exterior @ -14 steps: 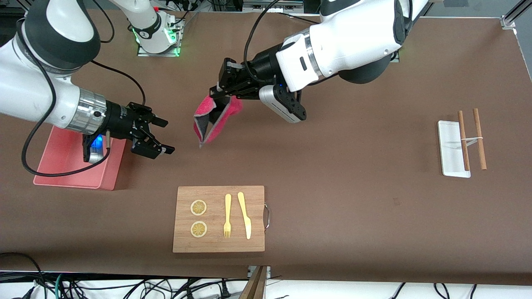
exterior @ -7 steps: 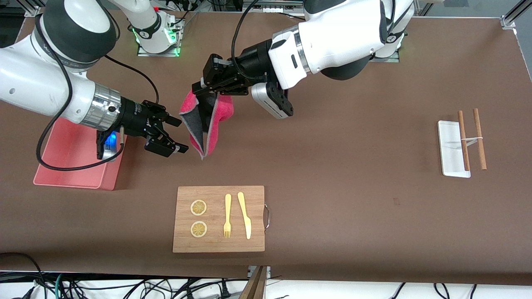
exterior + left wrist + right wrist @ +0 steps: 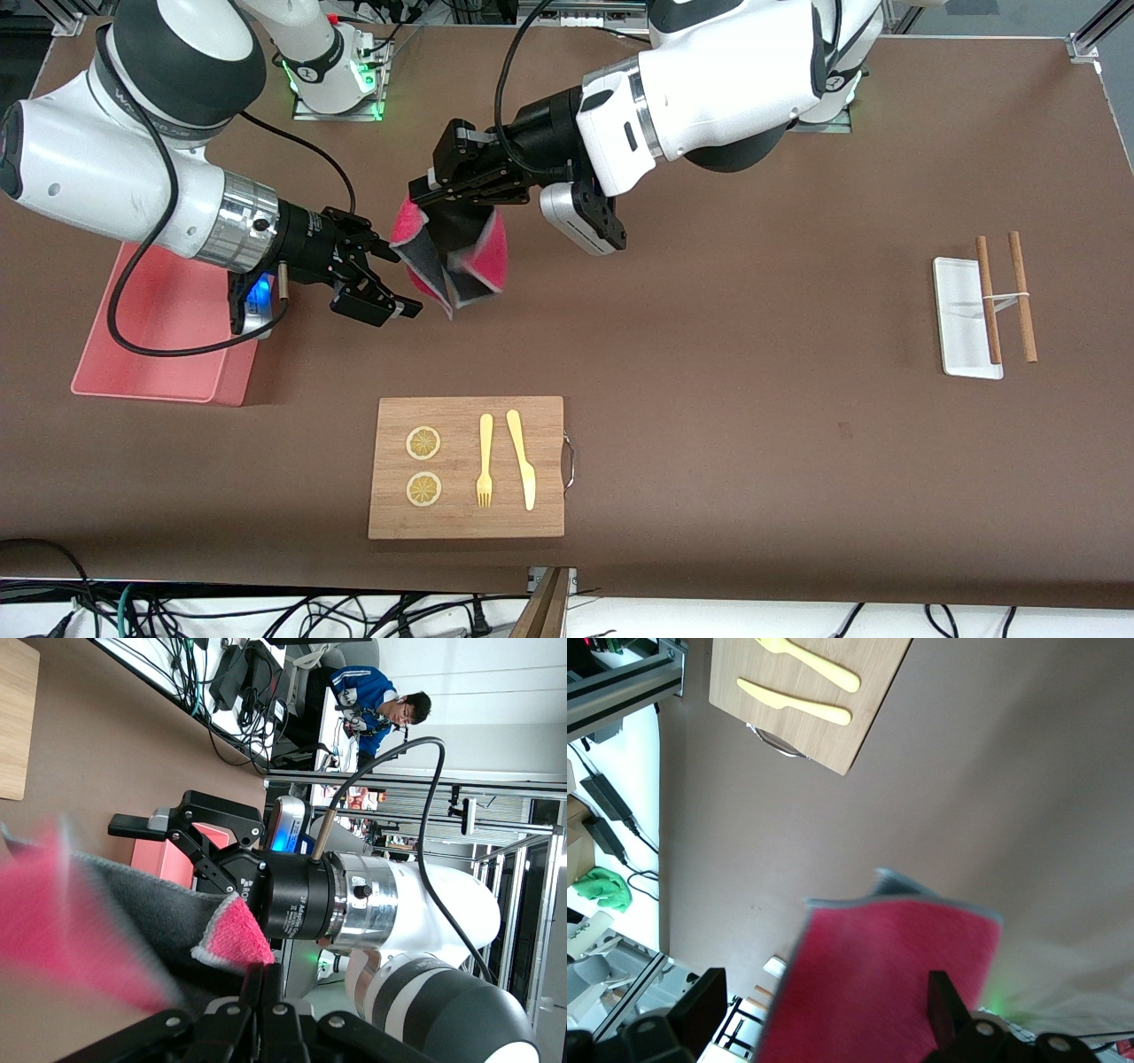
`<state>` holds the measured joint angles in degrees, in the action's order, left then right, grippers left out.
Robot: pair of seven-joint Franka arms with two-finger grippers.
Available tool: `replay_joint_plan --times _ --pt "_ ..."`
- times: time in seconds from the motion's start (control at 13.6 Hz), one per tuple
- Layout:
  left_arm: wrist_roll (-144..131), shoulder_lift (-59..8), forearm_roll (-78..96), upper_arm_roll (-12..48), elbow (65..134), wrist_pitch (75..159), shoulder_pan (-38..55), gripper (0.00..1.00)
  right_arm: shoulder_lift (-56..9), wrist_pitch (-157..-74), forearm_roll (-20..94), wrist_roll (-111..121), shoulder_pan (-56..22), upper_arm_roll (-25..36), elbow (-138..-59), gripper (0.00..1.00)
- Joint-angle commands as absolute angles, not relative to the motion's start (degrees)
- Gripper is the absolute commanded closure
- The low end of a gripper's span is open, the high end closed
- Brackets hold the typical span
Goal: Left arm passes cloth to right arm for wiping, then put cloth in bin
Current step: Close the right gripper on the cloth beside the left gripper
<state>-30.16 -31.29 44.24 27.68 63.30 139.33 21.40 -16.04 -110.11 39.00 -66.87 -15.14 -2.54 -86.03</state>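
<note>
While the handover is in progress, the front view shows the left hand (image 3: 440, 189) clamped on the top edge of the small pink-and-grey soft cloth (image 3: 454, 257), which hangs above the brown table (image 3: 709, 354), long axis running twelve to six, free end down. At its nine o'clock, the right hand (image 3: 383, 282) is spread wide, just beside the cloth, with the light pink rectangular plastic bin (image 3: 164, 337) beneath that arm. From the left wrist view, the cloth (image 3: 133, 921) drapes before the gaping right hand (image 3: 190, 833). From the right wrist view, the cloth (image 3: 886, 983) sits between open fingers (image 3: 943, 1001). Next, I judge, that hand must close on the hanging end before the left lets go.
</note>
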Motion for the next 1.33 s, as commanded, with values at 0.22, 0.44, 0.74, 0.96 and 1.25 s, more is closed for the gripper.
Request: replay_joint_plan --times 0.22,0.44,0.74,0.96,1.25 --pt "-30.0 -32.1 45.8 27.5 61.7 139.7 21.9 1.00 -17.1 -110.5 41.6 -67.4 -16.8 -2.3 -85.4 0.00" --pt "-30.0 -32.1 45.8 27.5 61.7 139.7 21.9 1.00 -18.0 -109.9 41.6 -67.5 -17.6 -2.3 -85.9 0.00" --pt "-29.9 -32.2 45.8 27.5 61.6 139.7 21.9 1.00 -18.6 -105.5 40.5 -65.8 -16.9 -2.0 -86.0 0.00" --pt "-29.9 -32.2 45.8 27.5 61.6 139.7 21.9 1.00 -18.7 -102.1 40.5 -63.9 -16.5 -1.7 -86.0 0.00" --pt "-29.9 -32.1 45.8 27.5 61.6 139.7 21.9 1.00 -19.4 -99.9 40.4 -63.8 -17.0 -1.8 -86.0 0.00"
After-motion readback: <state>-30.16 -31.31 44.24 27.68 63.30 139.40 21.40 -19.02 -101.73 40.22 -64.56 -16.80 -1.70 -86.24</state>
